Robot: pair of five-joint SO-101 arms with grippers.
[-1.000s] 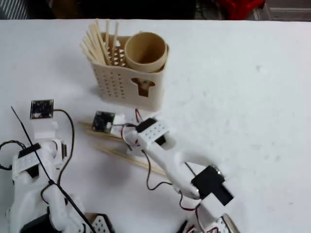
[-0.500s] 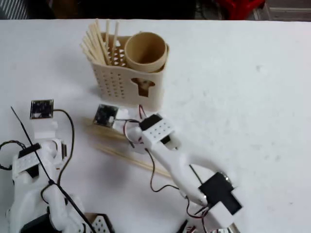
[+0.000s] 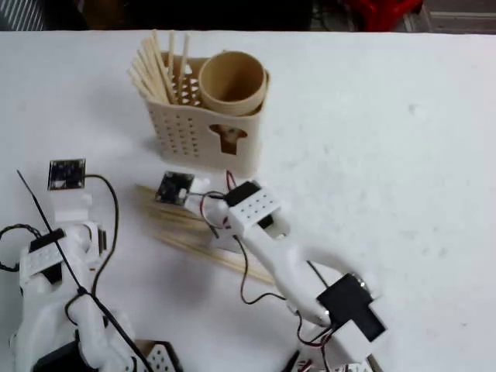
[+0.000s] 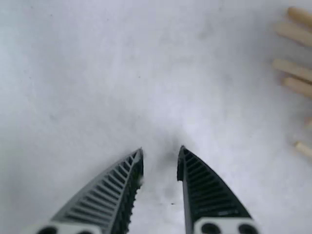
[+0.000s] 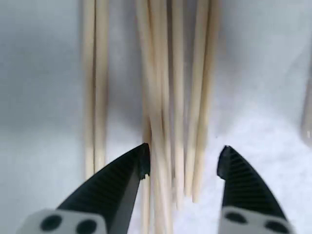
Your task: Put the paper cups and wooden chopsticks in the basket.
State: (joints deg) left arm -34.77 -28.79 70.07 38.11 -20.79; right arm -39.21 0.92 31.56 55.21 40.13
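Right gripper is spread wide, a jaw on each side of the main bunch of loose chopsticks on the table. It's probably lined up to pinch several at once, though it's hard to say if it touches them. Left gripper sits parted and empty, parked aside. Basket just beyond already holds a cup and more chopsticks.
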